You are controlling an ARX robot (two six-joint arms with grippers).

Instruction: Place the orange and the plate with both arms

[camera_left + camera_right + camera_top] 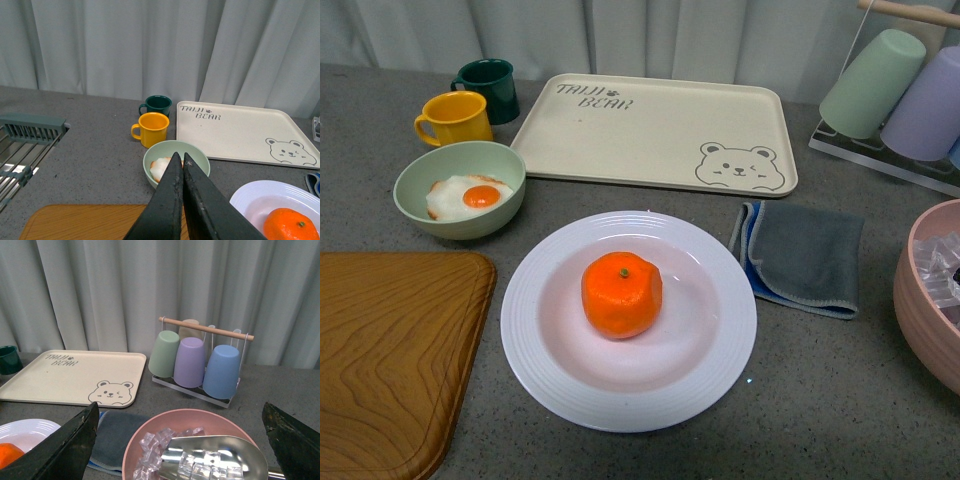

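One orange (621, 294) sits mid-plate on the white plate (720, 372), near centre; left gripper (180, 158), pinched together, lies to its left; right gripper (180, 410), spread wide, to its right; left seems nearer.

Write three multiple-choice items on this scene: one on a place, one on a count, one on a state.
1. Where does the orange lie?
A) on the plate
B) on the wooden board
C) on the bear tray

2. How many mugs stand by the green bowl?
A) one
B) two
C) three

3. How is the left gripper?
A) wide open
B) shut, empty
C) gripping the orange

Answers:
1 A, it sits in the plate's middle.
2 B, a yellow mug and a dark green mug.
3 B, its jaws meet with nothing between them.
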